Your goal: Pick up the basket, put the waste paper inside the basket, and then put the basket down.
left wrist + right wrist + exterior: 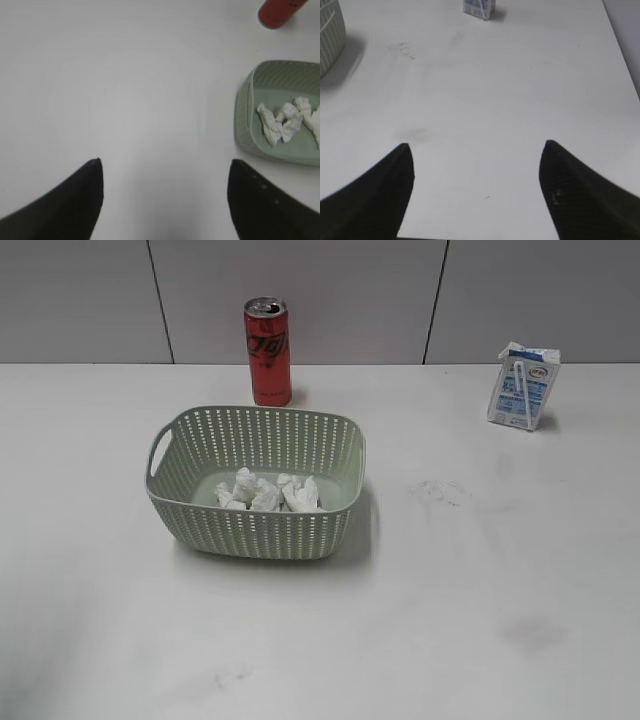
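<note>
The pale green basket (250,530) stands on the white table left of centre. Three crumpled white waste paper wads (268,493) lie inside it. The left wrist view shows the basket (245,120) at the right edge with the waste paper (280,122) in it. The right wrist view shows a corner of the basket (330,35) at top left. My left gripper (165,167) is open and empty over bare table, left of the basket. My right gripper (476,150) is open and empty over bare table, right of the basket. Neither gripper shows in the exterior view.
A red drink can (268,337) stands behind the basket and shows in the left wrist view (277,12). A white-and-blue drink carton (524,386) stands at the back right, also in the right wrist view (479,7). The table's right edge (620,50) is near.
</note>
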`<state>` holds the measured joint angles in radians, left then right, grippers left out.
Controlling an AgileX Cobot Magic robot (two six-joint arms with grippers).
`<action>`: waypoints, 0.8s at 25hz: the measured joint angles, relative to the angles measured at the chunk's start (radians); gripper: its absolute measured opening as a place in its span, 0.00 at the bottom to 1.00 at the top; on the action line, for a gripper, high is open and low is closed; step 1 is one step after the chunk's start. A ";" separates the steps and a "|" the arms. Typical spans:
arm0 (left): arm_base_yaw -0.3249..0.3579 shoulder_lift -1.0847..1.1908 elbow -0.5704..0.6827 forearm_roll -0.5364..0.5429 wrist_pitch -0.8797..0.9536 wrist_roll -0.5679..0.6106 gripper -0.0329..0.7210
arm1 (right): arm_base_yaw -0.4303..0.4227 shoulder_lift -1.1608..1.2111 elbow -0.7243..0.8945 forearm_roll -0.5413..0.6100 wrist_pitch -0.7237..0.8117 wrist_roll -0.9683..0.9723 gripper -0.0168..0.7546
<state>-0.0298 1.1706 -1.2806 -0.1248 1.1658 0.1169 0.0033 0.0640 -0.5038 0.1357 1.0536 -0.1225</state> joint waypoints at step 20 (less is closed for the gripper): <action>-0.002 -0.990 0.771 0.003 -0.119 0.000 0.82 | 0.000 -0.048 0.002 -0.102 -0.002 0.164 0.79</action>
<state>-0.0318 0.1801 -0.5093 -0.1218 1.0464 0.1169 0.0033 0.0158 -0.5018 0.0338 1.0518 0.0412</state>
